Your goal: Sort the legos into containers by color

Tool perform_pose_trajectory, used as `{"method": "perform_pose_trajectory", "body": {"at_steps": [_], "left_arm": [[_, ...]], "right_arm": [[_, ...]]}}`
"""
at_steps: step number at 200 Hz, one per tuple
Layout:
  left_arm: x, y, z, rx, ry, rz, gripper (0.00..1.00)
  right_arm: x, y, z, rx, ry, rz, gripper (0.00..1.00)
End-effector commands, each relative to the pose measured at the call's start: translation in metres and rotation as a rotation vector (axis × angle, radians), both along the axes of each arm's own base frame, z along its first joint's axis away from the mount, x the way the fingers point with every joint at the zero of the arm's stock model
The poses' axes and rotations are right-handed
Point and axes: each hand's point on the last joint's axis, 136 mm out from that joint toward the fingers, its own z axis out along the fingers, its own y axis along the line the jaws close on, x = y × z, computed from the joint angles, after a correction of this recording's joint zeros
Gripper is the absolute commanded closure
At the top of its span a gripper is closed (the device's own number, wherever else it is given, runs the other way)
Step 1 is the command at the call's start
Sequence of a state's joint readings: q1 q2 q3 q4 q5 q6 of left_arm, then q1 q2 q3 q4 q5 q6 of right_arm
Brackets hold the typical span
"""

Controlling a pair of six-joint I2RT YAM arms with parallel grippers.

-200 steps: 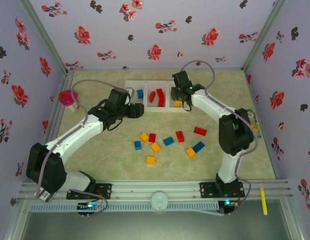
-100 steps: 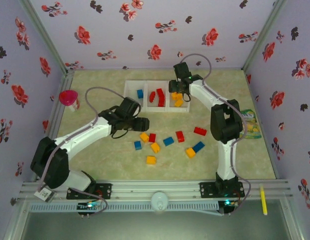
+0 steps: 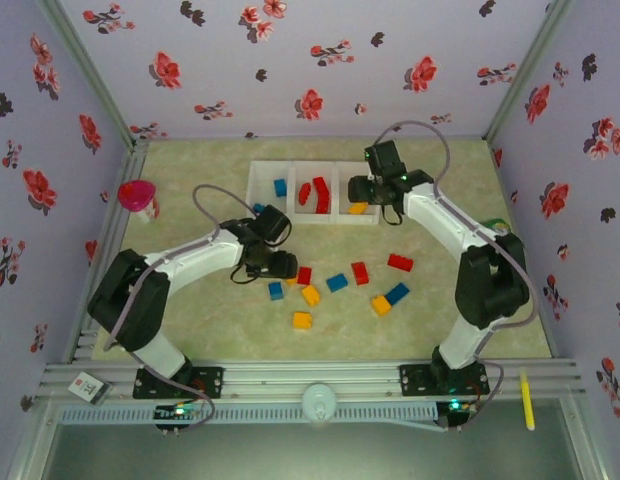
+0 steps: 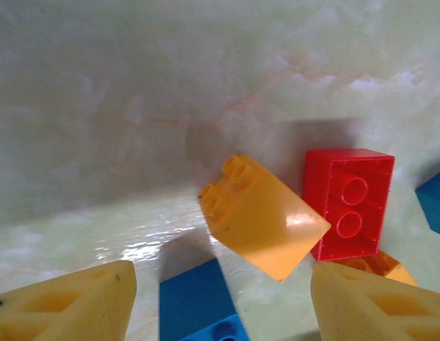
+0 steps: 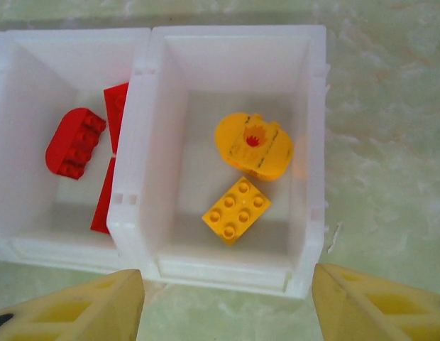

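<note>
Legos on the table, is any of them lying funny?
Yes. The yellow sloped brick lies tipped over, its studs pointing sideways, not up. The red brick beside it seems to be upside down, with its hollow side showing.

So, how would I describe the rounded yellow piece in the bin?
Find the row of white bins at the far side of the table; take the rightmost bin. Of two yellow pieces inside, the rounded piece bears a red mark; the yellow brick beside it is rectangular with six studs.
</note>
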State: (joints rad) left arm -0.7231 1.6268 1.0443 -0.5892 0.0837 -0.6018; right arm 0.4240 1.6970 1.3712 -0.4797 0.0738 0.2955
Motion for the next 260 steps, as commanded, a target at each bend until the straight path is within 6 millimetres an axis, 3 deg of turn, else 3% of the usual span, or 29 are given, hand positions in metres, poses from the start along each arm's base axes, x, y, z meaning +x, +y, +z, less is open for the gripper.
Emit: {"method": "perform_pose_trajectory", "body": {"at_steps": [1, 56, 85, 139, 210, 260], "left_arm": [[-0.004, -0.014, -0.005, -0.053, 0.041, 0.007, 0.34], [0.001, -0.025, -0.014, -0.068, 0.061, 0.000, 0.34], [0.014, -0.031, -0.015, -0.079, 0.038, 0.011, 0.35], [0.036, -0.032, -0.019, -0.056, 0.003, 0.025, 0.47], [0.040, -0.020, -0.026, 0.051, -0.011, -0.011, 0.65], [0.046, -0.015, -0.020, 0.090, -0.050, -0.047, 0.70]], "right_arm": [[-0.014, -0.002, -0.009, -0.006, 0.020, -0.008, 0.35], [-0.032, -0.012, -0.016, -0.016, 0.029, -0.035, 0.35], [-0.037, -0.013, -0.014, -0.019, 0.026, -0.040, 0.35], [-0.044, -0.019, -0.014, -0.039, 0.027, -0.047, 0.34], [-0.046, -0.022, -0.013, -0.047, 0.026, -0.053, 0.34], [-0.046, -0.022, -0.013, -0.045, 0.025, -0.057, 0.34]]}}
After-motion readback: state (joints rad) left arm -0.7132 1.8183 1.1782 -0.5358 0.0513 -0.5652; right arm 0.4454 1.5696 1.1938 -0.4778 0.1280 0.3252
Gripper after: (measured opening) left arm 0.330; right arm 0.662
